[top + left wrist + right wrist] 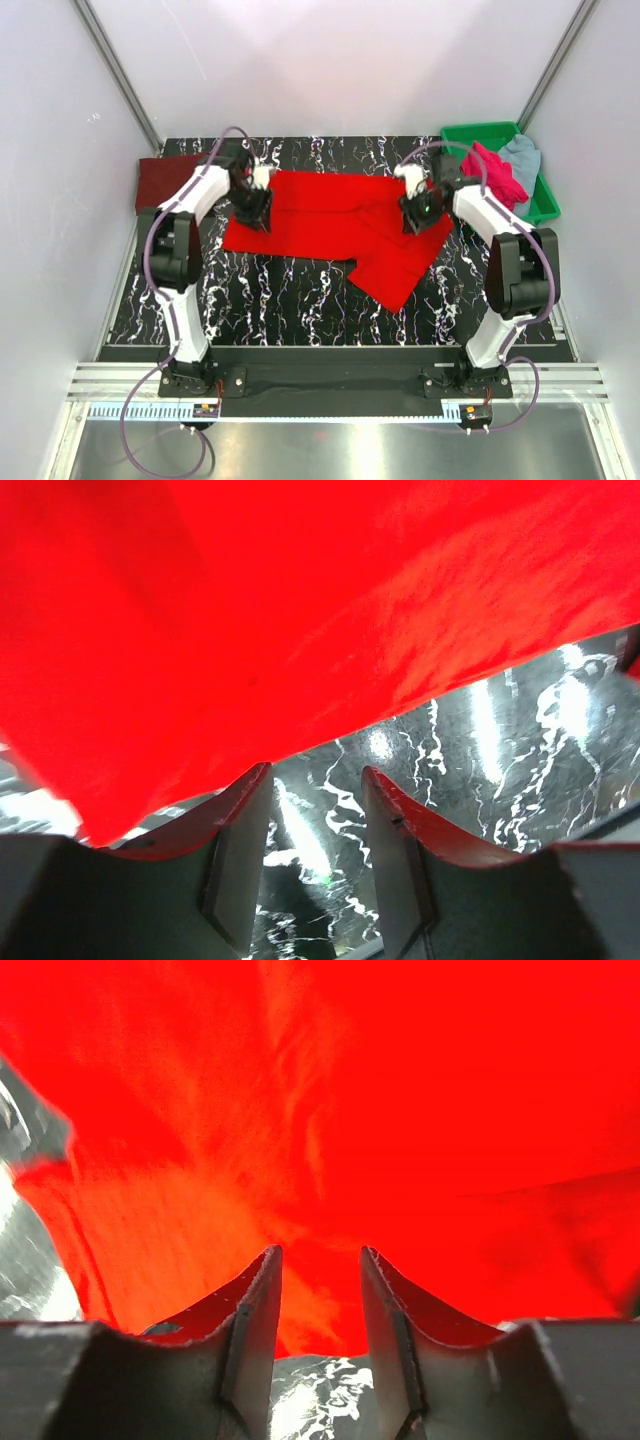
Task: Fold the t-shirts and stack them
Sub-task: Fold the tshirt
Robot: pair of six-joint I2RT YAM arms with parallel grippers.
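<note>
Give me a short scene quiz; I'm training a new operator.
1. True or false: the red t-shirt lies on the table, outside the green tray.
2. Which shirt lies at the table's far-left corner? A the maroon shirt; B a yellow shirt; C a white shirt.
3. How many shirts are in the green tray?
Key: 1 true; 2 A; 3 two, the pink shirt and the grey-blue shirt.

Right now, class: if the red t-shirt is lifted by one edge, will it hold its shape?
Likely floppy: the red t-shirt lies flat with soft creases, one part folded askew. Probably light: the cloth looks thin and rippled in the right wrist view. Pushed, it would likely bunch rather than slide across the table.
</note>
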